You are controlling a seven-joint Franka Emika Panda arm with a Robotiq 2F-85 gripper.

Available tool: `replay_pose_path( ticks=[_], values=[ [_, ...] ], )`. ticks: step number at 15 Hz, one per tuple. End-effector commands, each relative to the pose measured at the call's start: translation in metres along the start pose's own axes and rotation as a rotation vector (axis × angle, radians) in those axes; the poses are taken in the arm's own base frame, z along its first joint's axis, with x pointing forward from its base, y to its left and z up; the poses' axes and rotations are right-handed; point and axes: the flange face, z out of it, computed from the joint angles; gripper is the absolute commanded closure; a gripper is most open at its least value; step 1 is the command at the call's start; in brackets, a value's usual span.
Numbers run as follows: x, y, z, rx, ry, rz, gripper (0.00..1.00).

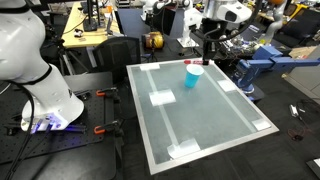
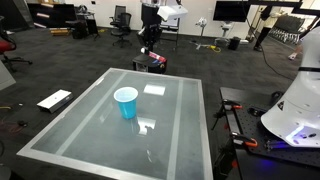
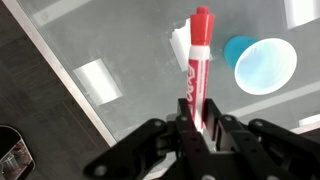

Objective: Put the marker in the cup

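Note:
In the wrist view my gripper (image 3: 197, 125) is shut on the red marker (image 3: 197, 60), which sticks out from between the fingers with its tip pointing away. The light-blue cup (image 3: 262, 64) stands upright and open on the glass table, to the right of the marker's tip and apart from it. In both exterior views the cup (image 1: 193, 75) (image 2: 126, 102) stands on the table, and the gripper (image 1: 206, 48) (image 2: 147, 47) hangs in the air by the table edge near the cup. The marker can be made out there.
The grey glass table (image 1: 210, 125) (image 2: 90, 135) carries white tape patches (image 1: 162, 98) (image 3: 98, 80). The white robot base (image 1: 40, 80) (image 2: 300, 105) stands beside it. Desks, chairs and equipment stand on the dark floor around the table.

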Motion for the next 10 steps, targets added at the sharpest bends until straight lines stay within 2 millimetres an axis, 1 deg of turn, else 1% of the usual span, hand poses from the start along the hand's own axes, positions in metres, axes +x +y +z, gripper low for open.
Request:
replay_pose_path(
  ticks=[1, 3, 4, 10],
  values=[
    [-0.001, 0.0, 0.0, 0.0, -0.002, -0.002, 0.8],
    [-0.002, 0.002, 0.002, -0.002, -0.008, -0.001, 0.8],
    [-0.001, 0.0, 0.003, 0.003, 0.009, 0.027, 0.95],
    [0.001, -0.017, 0.004, -0.027, 0.239, 0.199, 0.95]
  ],
)
